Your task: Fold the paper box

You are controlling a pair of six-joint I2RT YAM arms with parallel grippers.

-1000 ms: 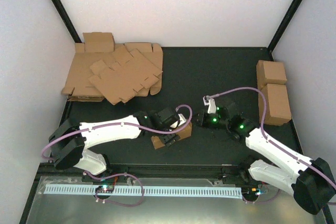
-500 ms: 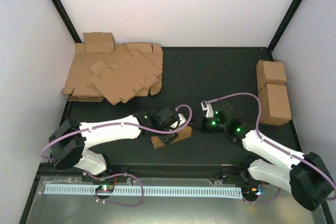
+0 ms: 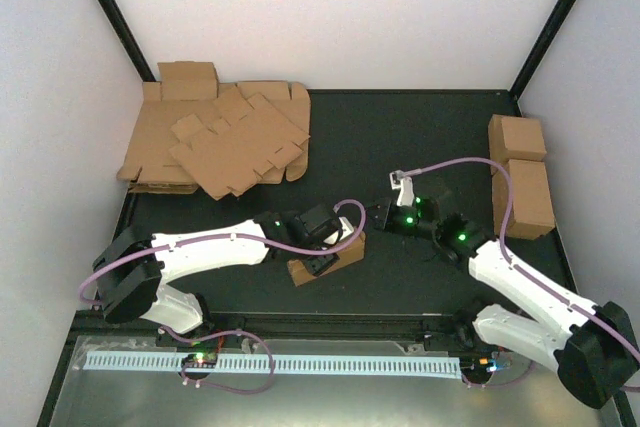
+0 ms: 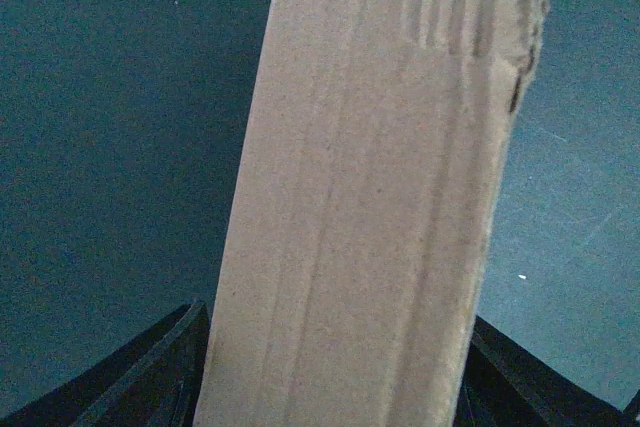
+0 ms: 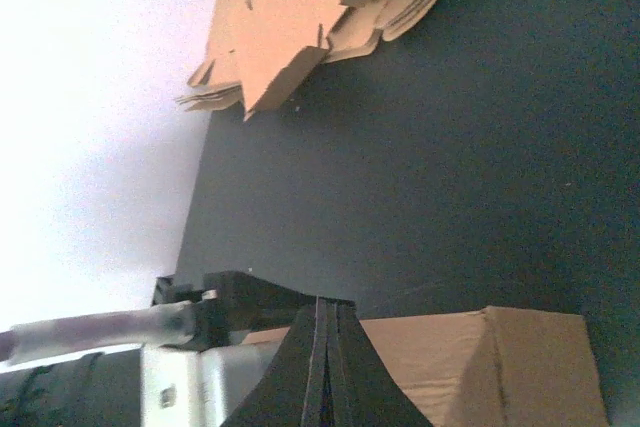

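Now, paper box [image 3: 345, 251]: a long, narrow folded shape, lying on the table [image 3: 420, 137] toward its near edge.
Left gripper [image 3: 320, 261]: jaws part open astride the box's two long sides.
Right gripper [image 5: 320, 342]: jaws together, empty, just beside the box's end.
Handling: light, thin cardboard, likely dents easily; hold it gently across the narrow width.

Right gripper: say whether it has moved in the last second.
Yes. The right gripper has shifted slightly away from the near edge of the table.
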